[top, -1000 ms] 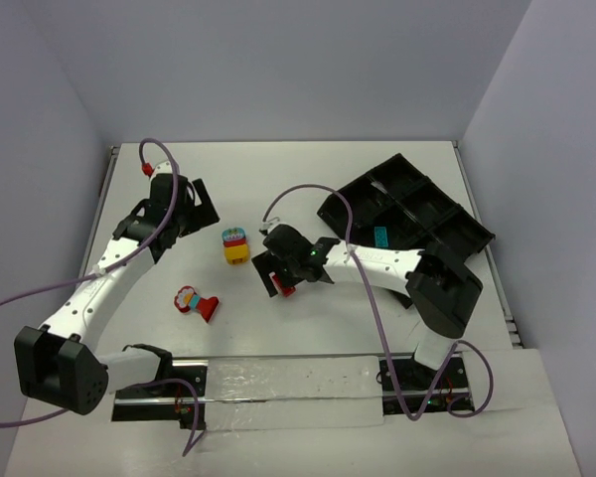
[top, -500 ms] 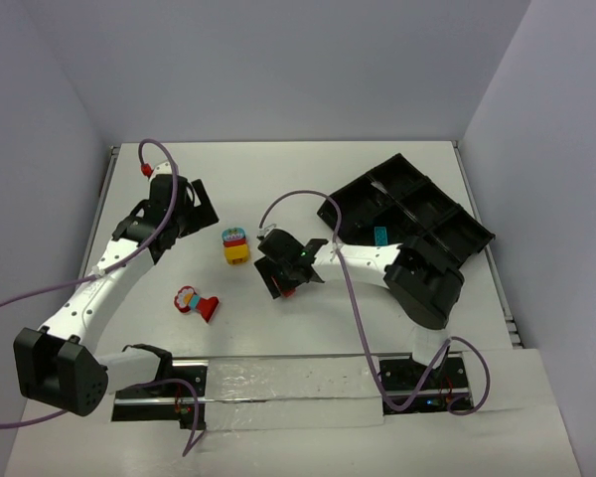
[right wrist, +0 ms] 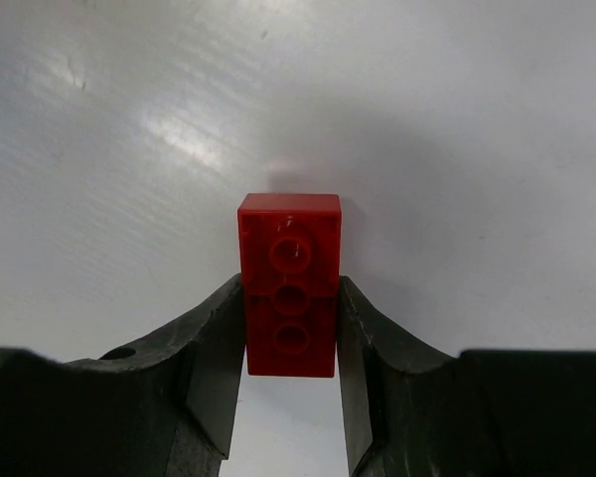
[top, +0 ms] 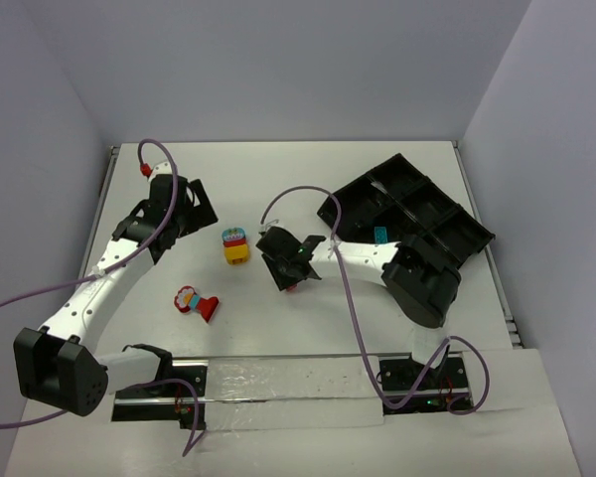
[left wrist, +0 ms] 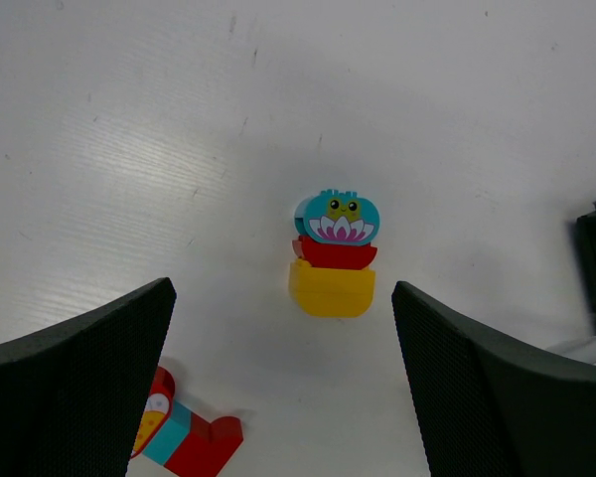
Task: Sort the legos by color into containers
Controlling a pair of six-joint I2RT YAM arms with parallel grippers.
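Observation:
A red lego brick (right wrist: pixel 290 288) lies on the white table, and my right gripper (right wrist: pixel 290 333) is shut on its two long sides. From above, that gripper (top: pixel 290 276) sits left of the black tray (top: pixel 469 235) of containers, the red brick (top: pixel 293 288) just showing under it. A cyan brick (top: pixel 379 236) lies in one compartment. A cyan, red and yellow stack (left wrist: pixel 335 253) stands ahead of my open left gripper (left wrist: pixel 281 293), apart from its fingers. A red, cyan and yellow clump (left wrist: pixel 184 442) lies by the left finger.
The tray sits tilted at the right rear of the table, partly behind the right arm's elbow. The stack (top: pixel 235 244) and the clump (top: pixel 197 303) lie between the two arms. Purple cables loop over both arms.
My right gripper has closed from open onto the red brick and edged slightly toward the rear. The left arm and both clumps have stayed put.

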